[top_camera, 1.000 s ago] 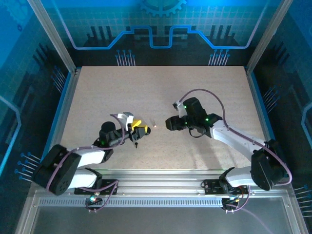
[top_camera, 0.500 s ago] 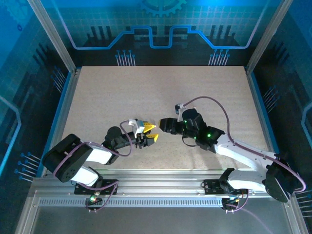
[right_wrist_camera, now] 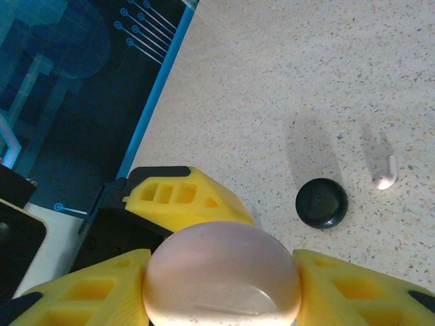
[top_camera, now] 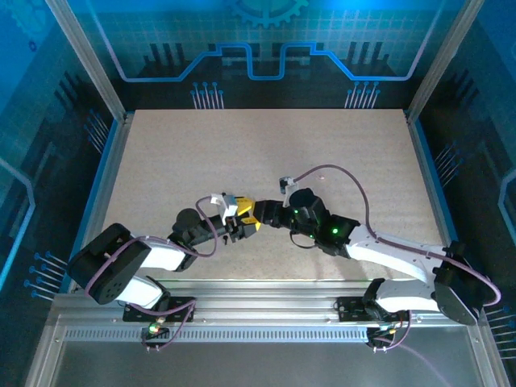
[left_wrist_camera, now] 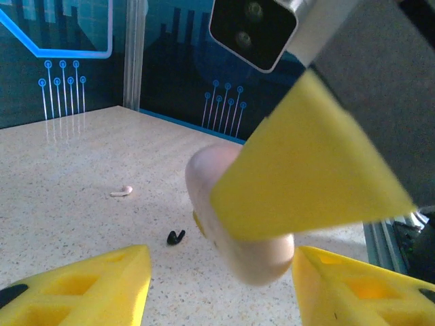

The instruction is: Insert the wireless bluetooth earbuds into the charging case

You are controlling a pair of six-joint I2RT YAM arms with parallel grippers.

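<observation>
Both arms have swung inward since a second ago. The left end effector and the right end effector, then well apart, now meet nose to nose over the near middle of the table.

The right end effector is pinching a pale, rounded, glossy shell, pressed against both of its yellow pads, which I take for the charging case. The left end effector stands spread and grips nothing, one of its fingers just beyond the case.

On the table lies a small white stemmed piece that reads as an earbud, with a black round disc just beside it.

The case looks light, hard and smooth. Its curved sides could squirt out of a pinch, so it is best held across its widest faces, clear of the lid seam. The earbud is likely tiny, light and prone to roll. Its stem seems the surest place to take it, with a gentle squeeze, leaving the bud free to drop into its socket.
</observation>
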